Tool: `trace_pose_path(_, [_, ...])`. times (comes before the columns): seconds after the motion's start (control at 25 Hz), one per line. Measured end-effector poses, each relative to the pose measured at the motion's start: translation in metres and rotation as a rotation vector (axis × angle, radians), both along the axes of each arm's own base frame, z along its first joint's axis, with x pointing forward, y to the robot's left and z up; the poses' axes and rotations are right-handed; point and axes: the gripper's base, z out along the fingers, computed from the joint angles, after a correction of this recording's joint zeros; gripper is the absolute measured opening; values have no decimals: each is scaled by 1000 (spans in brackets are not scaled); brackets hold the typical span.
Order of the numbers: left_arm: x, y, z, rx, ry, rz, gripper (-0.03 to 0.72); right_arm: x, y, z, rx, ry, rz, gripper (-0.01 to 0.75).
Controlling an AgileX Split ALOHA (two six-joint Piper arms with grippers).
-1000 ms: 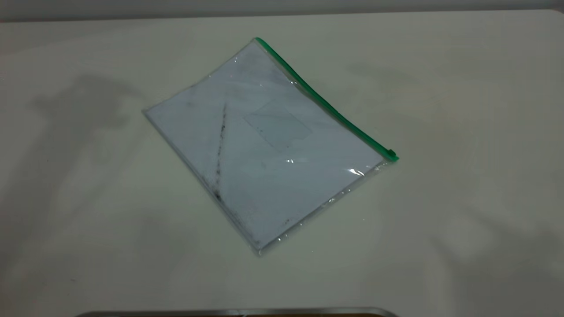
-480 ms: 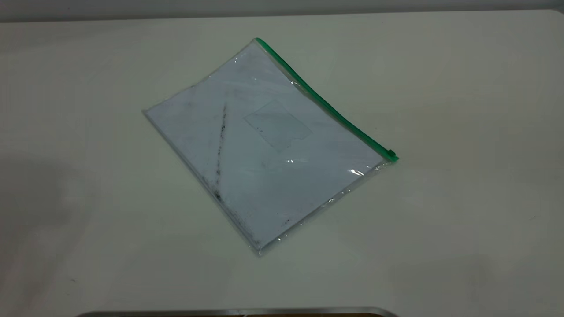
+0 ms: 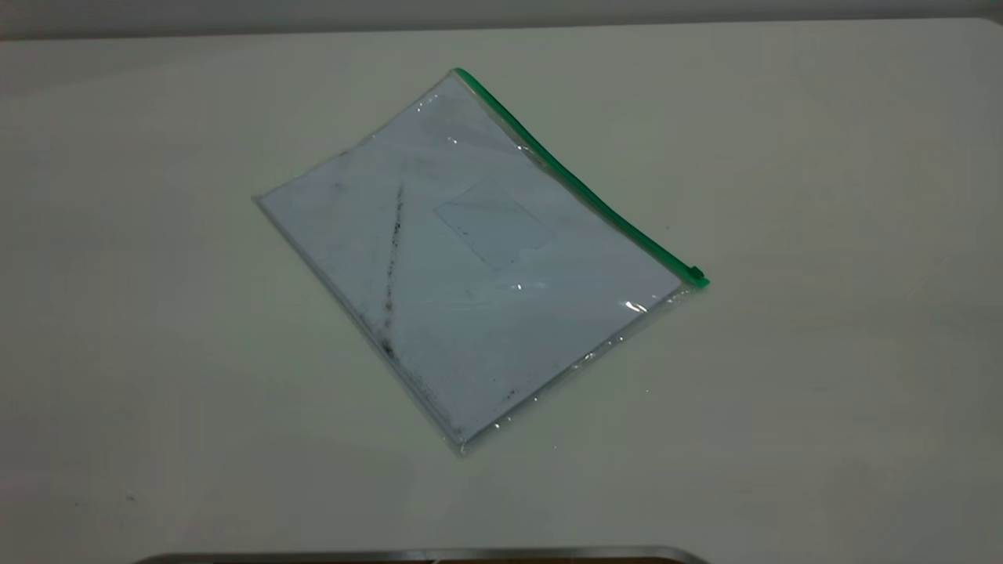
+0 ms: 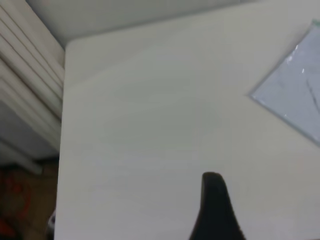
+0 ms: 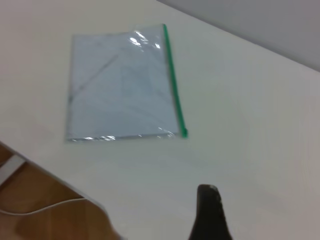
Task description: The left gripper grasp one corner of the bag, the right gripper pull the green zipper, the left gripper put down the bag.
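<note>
Bag (image 3: pixel 470 258) lying flat mid-table, green zipper (image 3: pixel 576 182) running diagonally toward my right arm; I am holding both grippers well clear, finger state impossible to tell.

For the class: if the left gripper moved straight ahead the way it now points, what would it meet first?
Probably only bare table. One finger of the left gripper shows, aimed over empty surface; the bag lies off to one side. Depth is unclear, so this is a judgement.
</note>
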Motion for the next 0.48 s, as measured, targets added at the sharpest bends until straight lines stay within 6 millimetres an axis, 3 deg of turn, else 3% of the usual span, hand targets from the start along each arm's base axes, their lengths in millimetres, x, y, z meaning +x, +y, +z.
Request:
trace_pose_path(0.12, [-22, 0, -14, -39, -45, -25, 590, 3, -3, -12, -13, 19, -40, 583])
trace_pose_path(0.48, [-37, -4, -58, -99, -12, -75, 590, 16, -1, -34, -20, 75, -62, 583])
